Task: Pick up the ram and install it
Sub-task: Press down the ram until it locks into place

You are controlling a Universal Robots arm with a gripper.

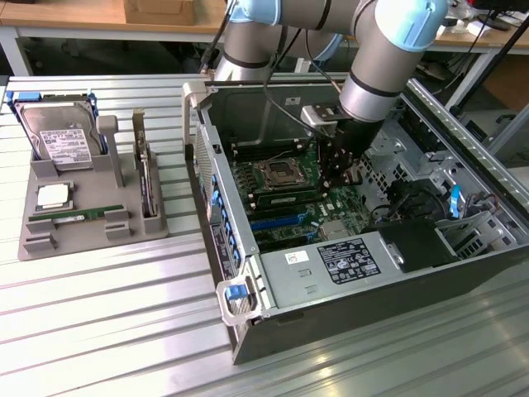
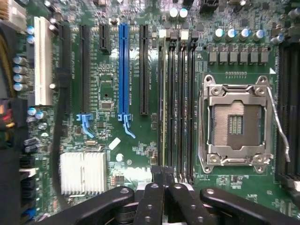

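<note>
**Claw inside the case, closed over the memory slots**

The claw is hanging low inside the open computer case, its fingers pressed together with nothing visibly between them. In the wrist view the fingertips are sitting right at the end of the bank of black memory slots, beside the open CPU socket.

The ram is lying flat in a groove of the grey parts tray on the table, well apart from the claw, toward the exterior view's left. A CPU chip is sitting just behind it, a hard drive is leaning at the tray's back, and an expansion card is standing upright at the tray's side nearest the case.

Room around the claw is tight: the case's side wall is rising between tray and motherboard, the power supply is boxing in the near edge, and the drive cage is crowding the exterior view's right. Above the board the space is open. A blue PCIe slot, a white slot and a finned heatsink are lying further along the board.
</note>
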